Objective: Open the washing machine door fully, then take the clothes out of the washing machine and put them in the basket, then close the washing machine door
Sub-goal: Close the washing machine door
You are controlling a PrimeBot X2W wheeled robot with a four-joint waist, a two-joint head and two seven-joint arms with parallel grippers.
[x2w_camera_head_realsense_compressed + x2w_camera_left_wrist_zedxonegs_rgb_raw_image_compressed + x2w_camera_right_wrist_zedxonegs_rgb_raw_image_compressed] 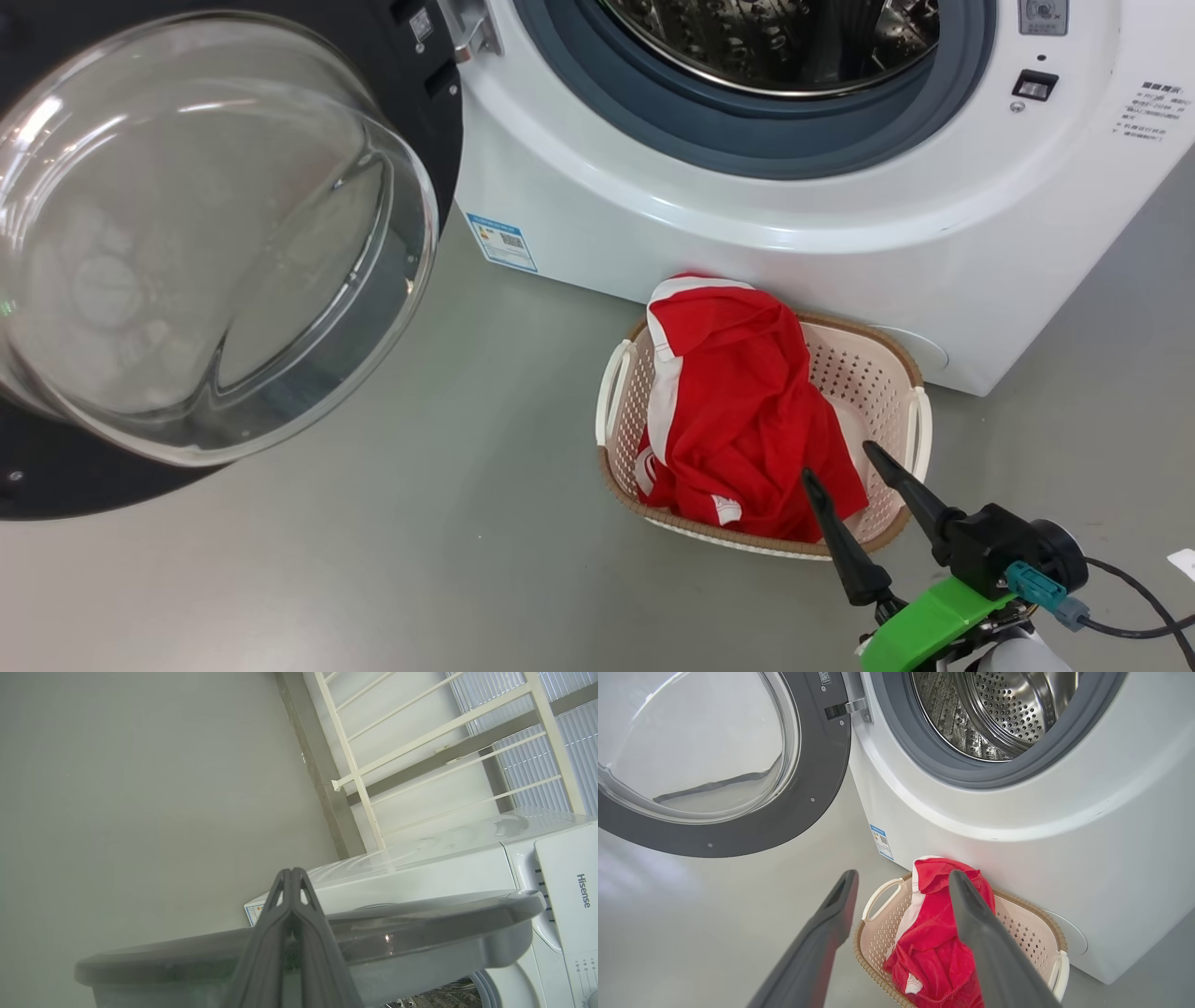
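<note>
Red clothes (747,401) lie in the basket (868,373); the drum (1008,714) looks empty. Open right jaws, closed left jaws; now the door (215,233) needs pushing shut.

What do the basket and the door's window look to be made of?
The basket: likely matte cream plastic, with moulded perforations and a brown woven-look rim. The door's window: clear and glossy, probably glass; highlights glint on its bulge.
</note>
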